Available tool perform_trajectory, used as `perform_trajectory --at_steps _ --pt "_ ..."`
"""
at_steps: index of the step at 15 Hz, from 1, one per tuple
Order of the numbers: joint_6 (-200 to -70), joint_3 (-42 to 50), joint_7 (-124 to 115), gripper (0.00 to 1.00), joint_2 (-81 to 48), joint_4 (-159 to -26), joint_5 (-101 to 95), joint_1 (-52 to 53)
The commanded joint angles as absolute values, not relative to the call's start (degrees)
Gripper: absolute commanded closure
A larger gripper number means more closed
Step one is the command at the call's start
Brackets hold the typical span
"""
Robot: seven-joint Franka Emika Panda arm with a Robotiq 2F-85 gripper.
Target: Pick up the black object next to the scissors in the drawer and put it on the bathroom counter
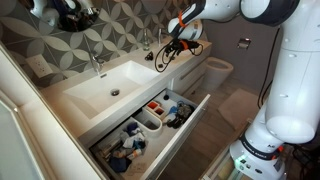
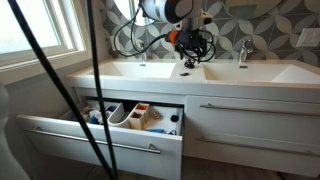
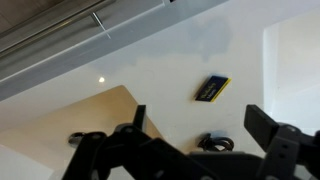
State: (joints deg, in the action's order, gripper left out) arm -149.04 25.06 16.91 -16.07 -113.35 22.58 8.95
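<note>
The small black object (image 3: 213,143) lies on the white bathroom counter (image 3: 180,60), apart from the fingers. My gripper (image 3: 200,118) is open and empty just above it, one finger on each side. In both exterior views the gripper (image 1: 172,52) (image 2: 190,58) hangs low over the counter between the two sinks. The open drawer (image 1: 188,128) (image 2: 95,136) below holds several white bins with mixed items. I cannot make out the scissors.
A flat blue-and-yellow item (image 3: 212,88) lies on the counter in front of the black object. Faucets (image 1: 97,62) (image 2: 243,52) stand at the wall behind the sinks (image 1: 110,88). A toilet (image 1: 215,70) stands beyond the vanity. The robot base (image 1: 265,150) is near the drawer front.
</note>
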Motion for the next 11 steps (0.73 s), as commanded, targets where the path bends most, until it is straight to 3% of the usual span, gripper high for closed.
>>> perform_trajectory --at_steps 1,5,11 --pt "-138.9 19.2 14.1 0.00 -5.7 -116.7 9.6 4.2" --pt "-130.6 13.3 17.7 0.00 1.9 -118.6 4.1 0.4" --pt "-132.2 10.6 21.0 0.00 3.2 -119.2 6.3 -1.5"
